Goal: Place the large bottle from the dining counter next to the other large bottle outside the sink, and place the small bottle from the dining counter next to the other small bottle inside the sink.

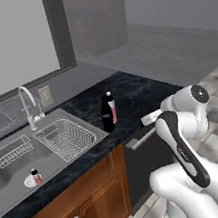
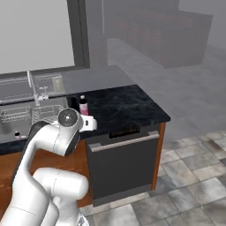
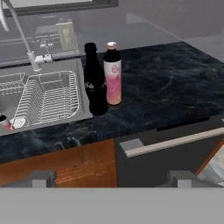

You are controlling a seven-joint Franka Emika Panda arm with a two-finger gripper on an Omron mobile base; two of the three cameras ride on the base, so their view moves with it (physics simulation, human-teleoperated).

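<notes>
Hand view looks down on the black stone counter (image 3: pixel 175 83) beside the sink (image 3: pixel 26 124). Two tall bottles stand upright on the counter, touching or nearly so: an all-dark bottle (image 3: pixel 94 78) nearer the sink rim, and the large bottle (image 3: pixel 113 74) with pink-white label and pale cap just beside it, away from the basin. Gripper (image 3: pixel 111 178) hangs low before the cabinet fronts, jaws spread wide, holding nothing, well apart from both bottles. Left base view: a small bottle (image 1: pixel 36 176) with reddish label stands inside the basin near the front wall; wire racks (image 1: pixel 65 138) sit in the basin, faucet (image 1: pixel 28 106) behind.
</notes>
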